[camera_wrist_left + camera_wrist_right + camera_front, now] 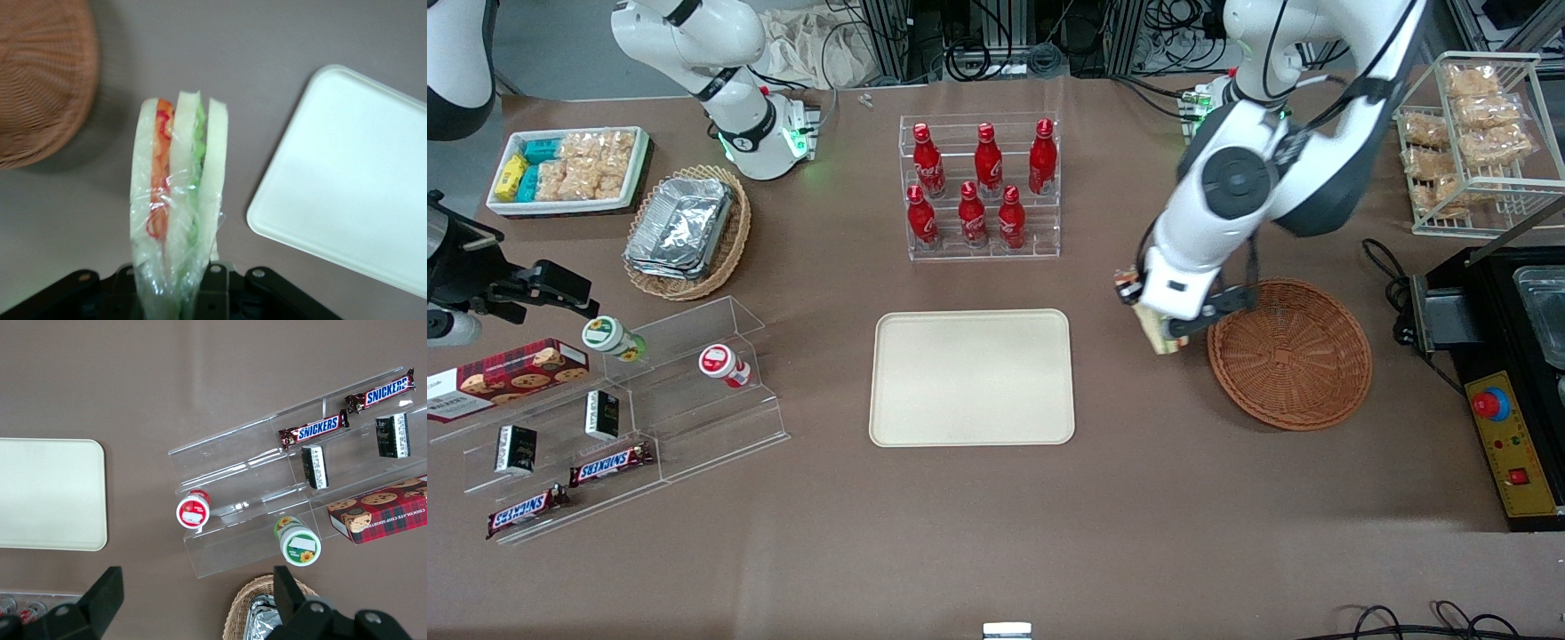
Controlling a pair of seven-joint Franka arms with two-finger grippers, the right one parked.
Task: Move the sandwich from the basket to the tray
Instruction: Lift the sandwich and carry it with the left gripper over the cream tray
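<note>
My left gripper (1167, 336) hangs above the bare table between the round reddish-brown basket (1290, 353) and the cream tray (972, 377). It is shut on the sandwich (177, 200), a plastic-wrapped wedge of pale bread with orange, red and green filling, which also shows in the front view as the sandwich (1161, 338) just below the wrist. In the left wrist view the basket (41, 80) and the tray (350, 180) flank the sandwich, which touches neither. The basket holds nothing.
A clear rack of red bottles (983, 187) stands farther from the front camera than the tray. A tan oval basket of foil trays (687, 229), a white snack bin (569, 169) and a clear stepped shelf (623, 418) lie toward the parked arm's end. A black control box (1507, 373) and wire rack (1476, 142) stand past the round basket.
</note>
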